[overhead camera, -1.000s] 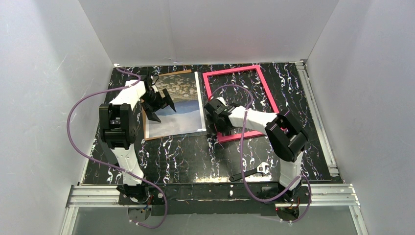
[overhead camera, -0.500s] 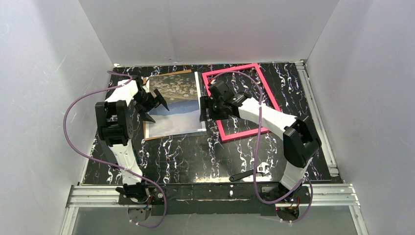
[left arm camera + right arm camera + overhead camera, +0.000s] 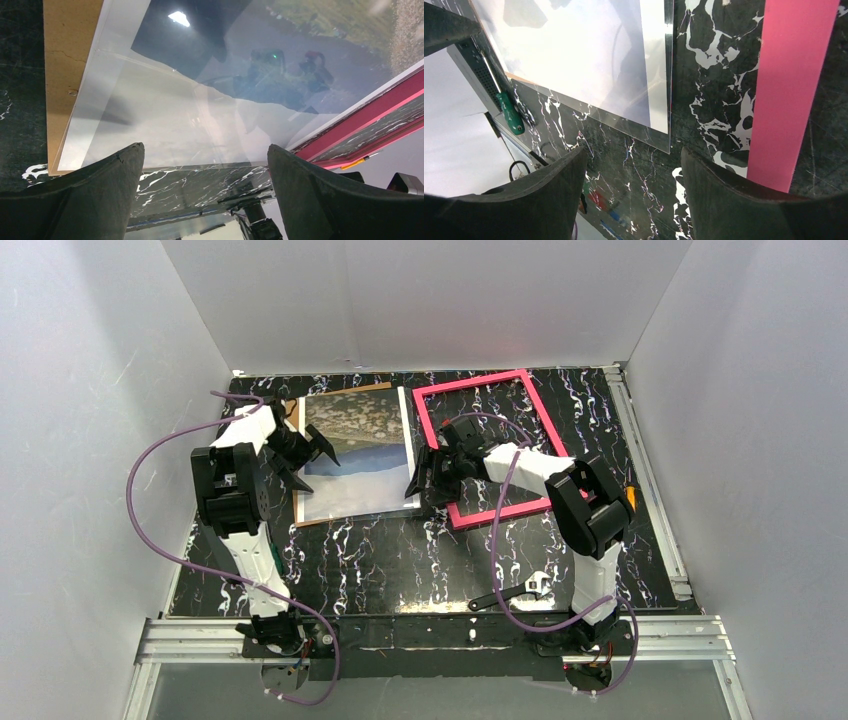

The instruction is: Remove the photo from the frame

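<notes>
the frame (image 3: 478, 384) lies on the black marbled table (image 3: 400, 550) right of centre, turned a little askew, and only the table's white-veined surface shows inside its pink-red border. the right arm crosses the opening and hides part of the near-left corner. the photo (image 3: 360, 455) is outside the frame, just to its left, lying face up on the brown backing board (image 3: 345, 392), whose edge peeps out along the far and left sides. the rocky ground is at the far end, the sky nearer the arms, and the white strip runs down the side next to the frame. in the right wrist view a clear sheet (image 3: 659, 140) appears to lie over the photo (image 3: 574, 50), its shiny edge reaching a little past the white strip. a narrow band of table keeps the sheet apart from the frame (image 3: 794, 90). the left gripper (image 3: 305, 462) is over the photo's left side with its fingers spread wide and nothing between them; its wrist view shows the photo (image 3: 200, 100), the board (image 3: 65, 60) and a slice of the frame (image 3: 360, 125) beyond the left gripper (image 3: 204, 149). the right gripper (image 3: 425, 480) is also spread wide and holds nothing, over the band of table between photo and frame, as its own view shows (image 3: 633, 152). a wrench (image 3: 510, 592) lies near the front edge.
</notes>
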Robot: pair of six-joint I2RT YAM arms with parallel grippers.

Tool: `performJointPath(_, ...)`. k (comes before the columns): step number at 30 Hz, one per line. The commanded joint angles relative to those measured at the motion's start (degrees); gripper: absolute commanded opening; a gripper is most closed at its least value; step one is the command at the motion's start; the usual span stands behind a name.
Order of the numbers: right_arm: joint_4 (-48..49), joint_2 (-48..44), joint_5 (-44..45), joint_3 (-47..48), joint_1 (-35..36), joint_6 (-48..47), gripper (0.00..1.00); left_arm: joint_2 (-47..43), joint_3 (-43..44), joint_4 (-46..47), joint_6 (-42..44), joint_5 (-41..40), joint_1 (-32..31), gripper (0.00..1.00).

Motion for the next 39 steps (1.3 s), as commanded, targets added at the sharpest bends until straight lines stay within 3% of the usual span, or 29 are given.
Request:
performJointPath(1,2.02,-0.37,-1.59,-0.66,-0.04,-0.58,0.76,1.67,-0.88,-7.17,-1.38,0.35,0.73,0.93)
performJointPath(13,8.16,2.85,-7.88,-0.95,-1.86,0.19,0.76,2.2,-1.08,-7.87,-1.7,-0.72,0.82,0.93)
performJointPath(22,8.27,4.91,-6.99,-1.57,-2.16,-1.46,0.75,2.52,-1.05,-8.15,-1.61,-1.43,0.82,0.93)
performJointPath(30,18.66,7.1,-15.17,-1.24,-2.34,1.8,0.73,2.82,-1.05,-8.53,-1.52,-1.72,0.81,0.93)
performJointPath(39,40.68,4.82,-22.74,-8.3,-4.16,14.46,0.64,3.11,-0.78,-8.64,-1.46,-1.52,0.78,0.93)
